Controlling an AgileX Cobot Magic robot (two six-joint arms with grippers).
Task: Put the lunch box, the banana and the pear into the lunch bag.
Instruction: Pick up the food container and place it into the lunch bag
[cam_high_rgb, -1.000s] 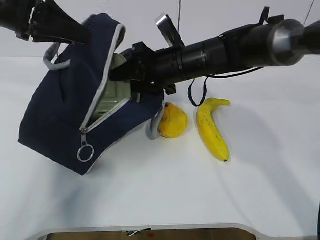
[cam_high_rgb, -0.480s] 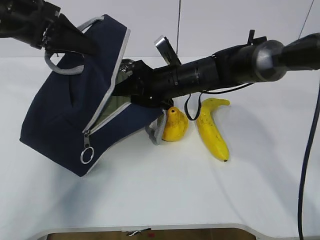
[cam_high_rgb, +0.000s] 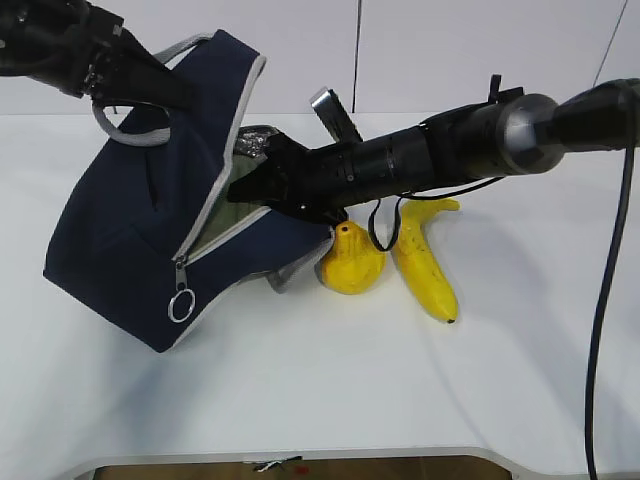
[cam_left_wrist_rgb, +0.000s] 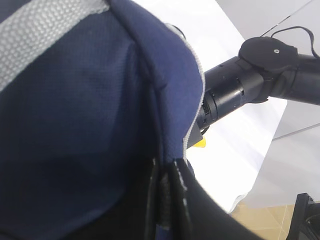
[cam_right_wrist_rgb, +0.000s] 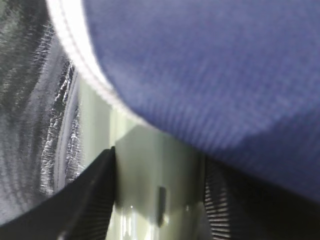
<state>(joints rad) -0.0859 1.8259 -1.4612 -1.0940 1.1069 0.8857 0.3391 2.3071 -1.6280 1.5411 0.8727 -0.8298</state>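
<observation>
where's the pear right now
In the exterior view the pear sits on the table just right of centre, between the lunch bag on its left and the banana on its right, under the right arm.

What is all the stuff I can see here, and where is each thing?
lunch bag: one, navy blue with grey zipper and handles, tipped up on the left of the table, mouth open to the right.
lunch box: one, pale sage green, inside the bag's mouth.
pear: one, yellow, on the table just right of the bag.
banana: one, yellow, on the table right of the pear.
table: one, white, under everything.
left tool: one, black, at the bag's top by its grey handle.
right tool: one, black, reaching into the bag's mouth, fingers either side of the lunch box.
</observation>
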